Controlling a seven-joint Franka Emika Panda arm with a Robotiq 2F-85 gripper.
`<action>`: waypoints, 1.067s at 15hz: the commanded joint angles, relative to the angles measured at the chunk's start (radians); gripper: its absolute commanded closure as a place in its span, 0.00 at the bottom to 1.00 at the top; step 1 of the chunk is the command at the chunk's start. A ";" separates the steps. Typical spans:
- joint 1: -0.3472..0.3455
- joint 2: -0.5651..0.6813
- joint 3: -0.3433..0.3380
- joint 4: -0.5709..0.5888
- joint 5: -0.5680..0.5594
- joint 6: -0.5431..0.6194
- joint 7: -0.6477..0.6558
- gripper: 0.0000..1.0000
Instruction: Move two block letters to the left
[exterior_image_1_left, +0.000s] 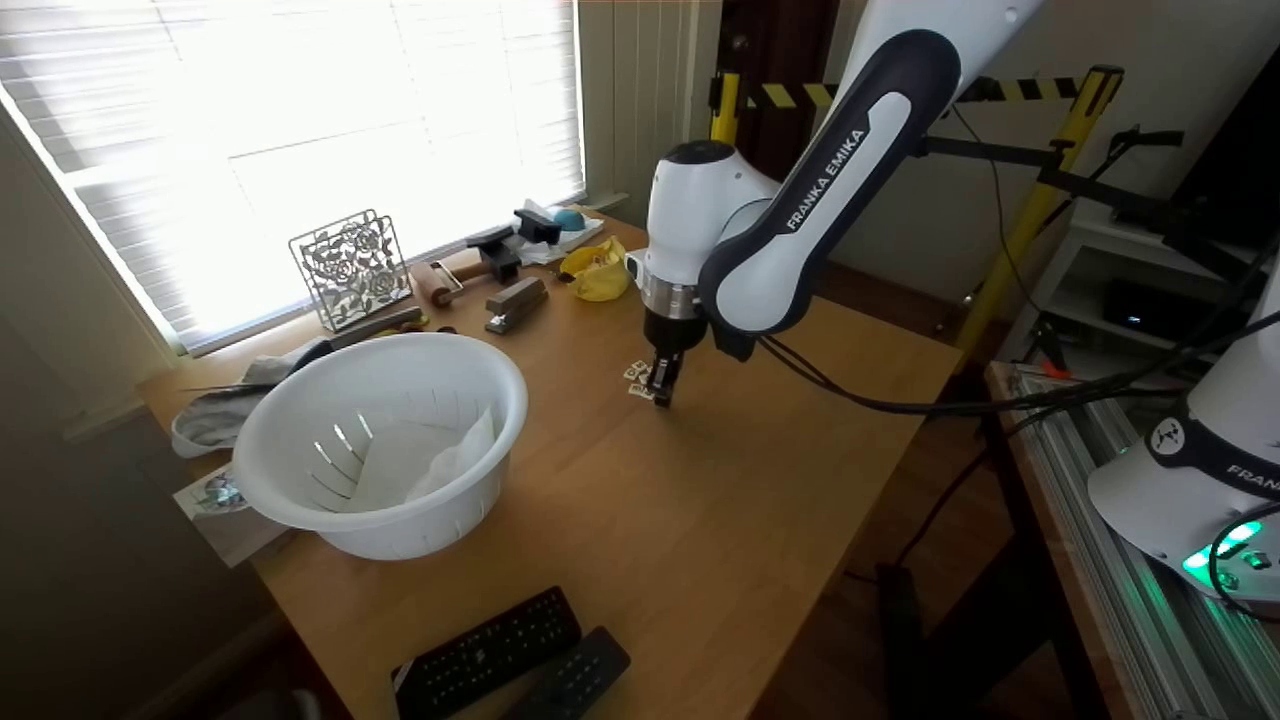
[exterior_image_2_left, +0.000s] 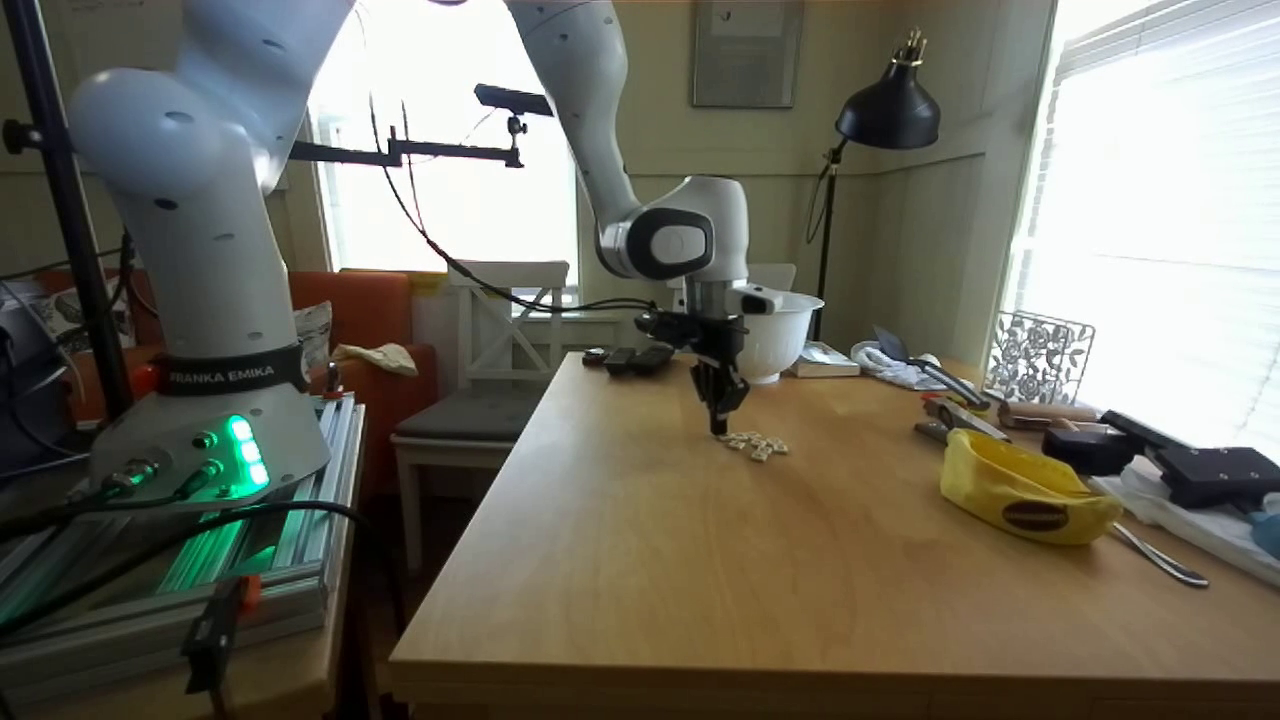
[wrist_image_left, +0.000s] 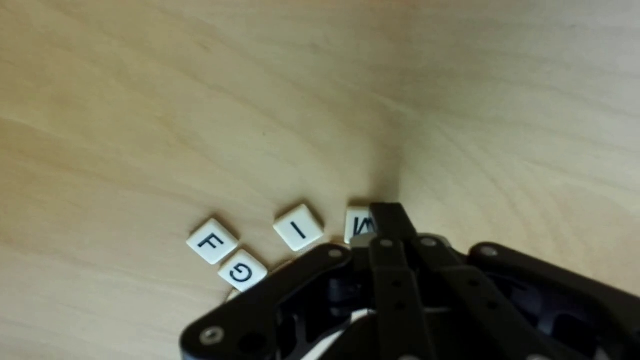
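In the wrist view, small square white letter blocks (wrist_image_left: 295, 226) lie left of the tightly closed, empty black end effector (wrist_image_left: 411, 229).

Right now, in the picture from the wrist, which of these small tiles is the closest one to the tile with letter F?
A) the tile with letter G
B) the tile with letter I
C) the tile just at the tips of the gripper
A, because the G tile lies right beside the F tile, almost edge to edge, while the I tile lies clearly farther off.
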 joint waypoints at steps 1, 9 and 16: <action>-0.026 0.023 0.038 0.012 0.002 0.005 -0.046 1.00; -0.034 0.002 0.062 0.000 0.003 0.002 -0.088 1.00; -0.027 -0.061 0.055 -0.039 -0.010 0.018 -0.100 1.00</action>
